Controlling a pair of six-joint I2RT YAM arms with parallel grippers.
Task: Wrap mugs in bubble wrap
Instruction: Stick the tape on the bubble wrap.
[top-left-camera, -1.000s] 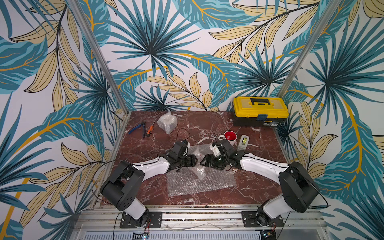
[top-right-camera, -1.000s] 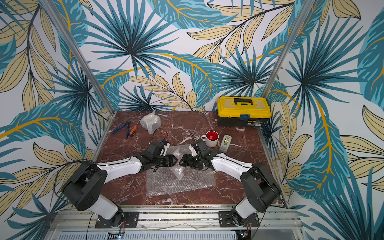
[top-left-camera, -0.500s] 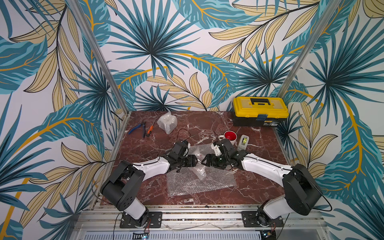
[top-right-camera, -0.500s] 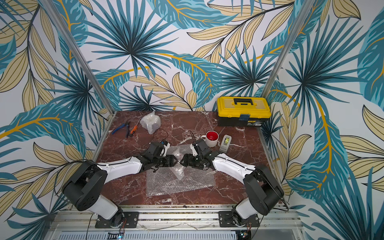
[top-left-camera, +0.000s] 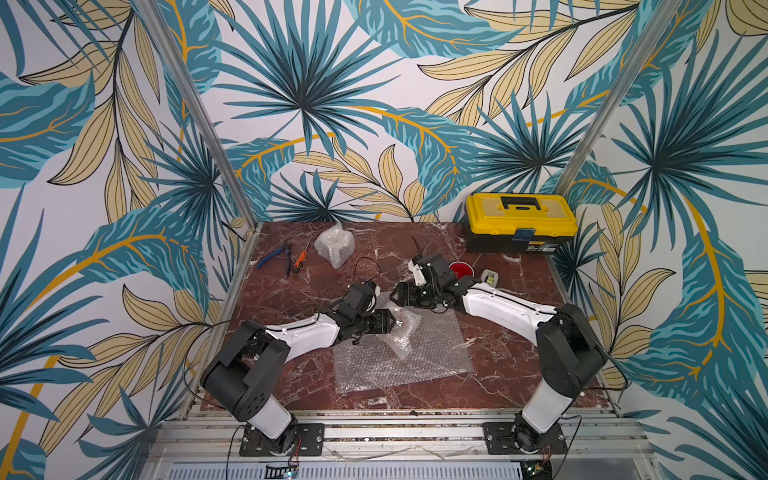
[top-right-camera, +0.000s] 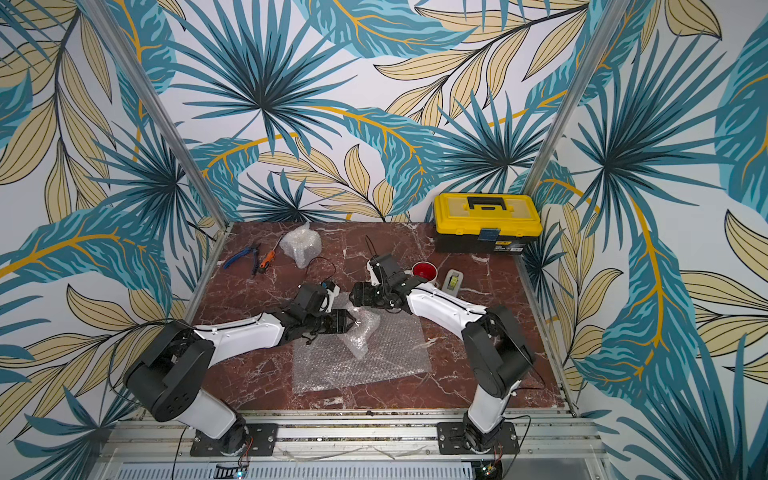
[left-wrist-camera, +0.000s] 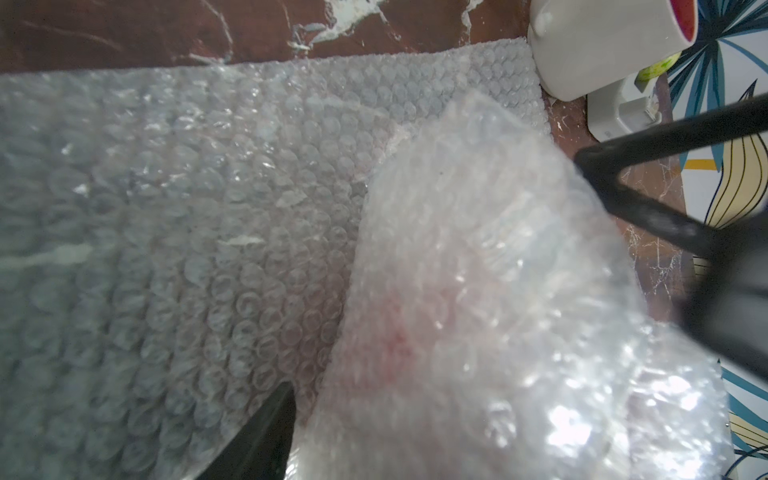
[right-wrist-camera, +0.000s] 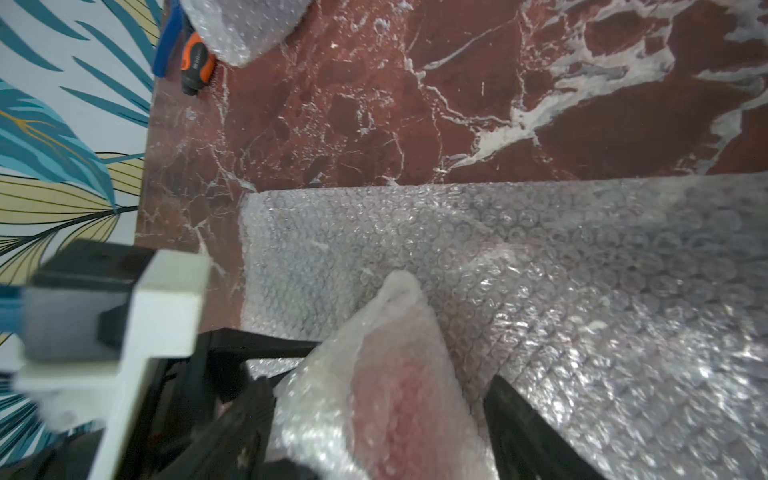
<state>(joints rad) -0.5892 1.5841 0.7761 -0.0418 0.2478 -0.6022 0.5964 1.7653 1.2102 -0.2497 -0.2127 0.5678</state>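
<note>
right gripper (top-left-camera: 395, 296) jaws stand spread wide either side of the wrapped red mug (right-wrist-camera: 390, 411), which lies between them on the flat bubble wrap sheet (top-left-camera: 415, 361); left gripper (top-left-camera: 394, 325) meets the same bundle from the opposite side, whether its jaws clamp it i cannot tell. just behind stands the white mug (top-left-camera: 462, 269), red inside, with the tape dispenser (top-left-camera: 490, 277) beside it

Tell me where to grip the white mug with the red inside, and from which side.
Probably best: pinch the rim of the white mug from straight above, one jaw inside and one outside, on its far side. It stands upright with its mouth up. The right arm crowds its near side, and the tape dispenser stands close beside it.
</note>
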